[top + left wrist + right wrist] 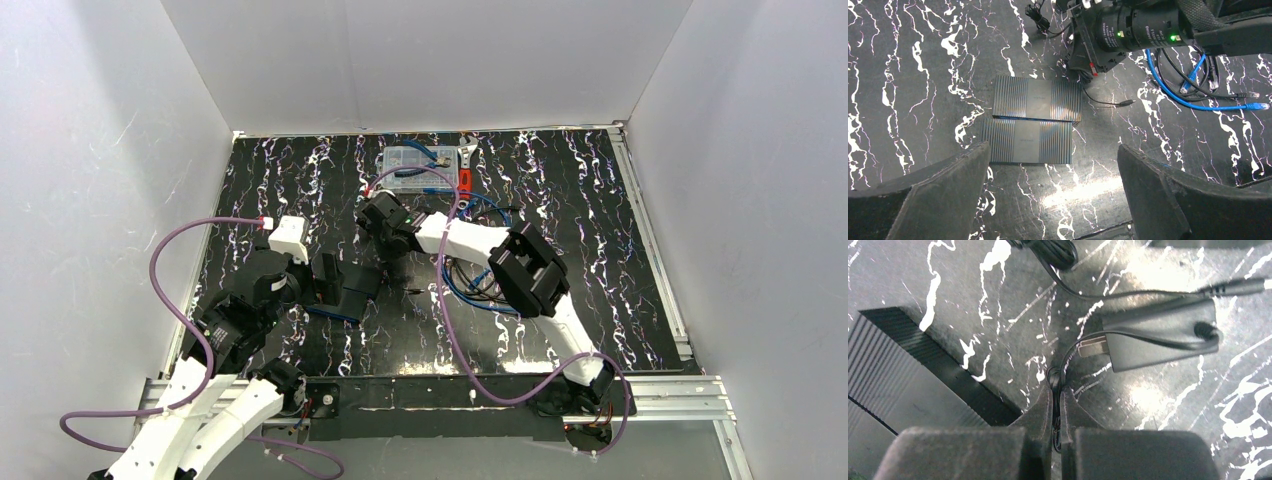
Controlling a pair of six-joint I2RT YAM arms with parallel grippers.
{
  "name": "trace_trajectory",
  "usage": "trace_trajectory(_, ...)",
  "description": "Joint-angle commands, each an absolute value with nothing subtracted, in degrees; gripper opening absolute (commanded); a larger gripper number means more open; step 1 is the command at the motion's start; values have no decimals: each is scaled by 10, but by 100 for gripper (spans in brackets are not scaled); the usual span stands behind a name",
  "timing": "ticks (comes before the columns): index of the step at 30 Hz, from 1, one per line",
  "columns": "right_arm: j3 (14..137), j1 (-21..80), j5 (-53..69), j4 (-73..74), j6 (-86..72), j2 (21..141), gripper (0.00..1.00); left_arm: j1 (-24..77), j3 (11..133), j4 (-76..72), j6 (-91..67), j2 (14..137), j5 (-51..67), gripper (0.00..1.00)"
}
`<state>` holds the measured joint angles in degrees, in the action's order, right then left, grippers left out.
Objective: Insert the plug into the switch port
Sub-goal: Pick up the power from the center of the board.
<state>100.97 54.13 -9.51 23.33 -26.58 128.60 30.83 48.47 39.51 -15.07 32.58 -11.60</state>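
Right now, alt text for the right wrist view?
The right arm's fingers pinch a thin black cable at bottom centre. Just beyond, a black power adapter lies on the marbled table, a barrel plug lies loose at upper right, and a ribbed black box fills the left edge.

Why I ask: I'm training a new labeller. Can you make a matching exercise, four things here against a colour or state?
Things:
1 left gripper
2 right gripper
3 Ethernet cable
4 plug

Colour or state:
a blue
b lying loose on the table
c open
d shut on a thin black cable

Pairs: 1-c, 2-d, 3-a, 4-b.
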Motion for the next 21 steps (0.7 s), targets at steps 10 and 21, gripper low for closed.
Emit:
trace_trajectory(10, 834, 544, -139, 203, -290, 1099, 1, 309, 473, 375, -135, 318, 4, 100)
trace_trajectory(21, 678, 544, -96, 110, -361, 920, 1, 309, 477, 340, -174, 326, 169, 99)
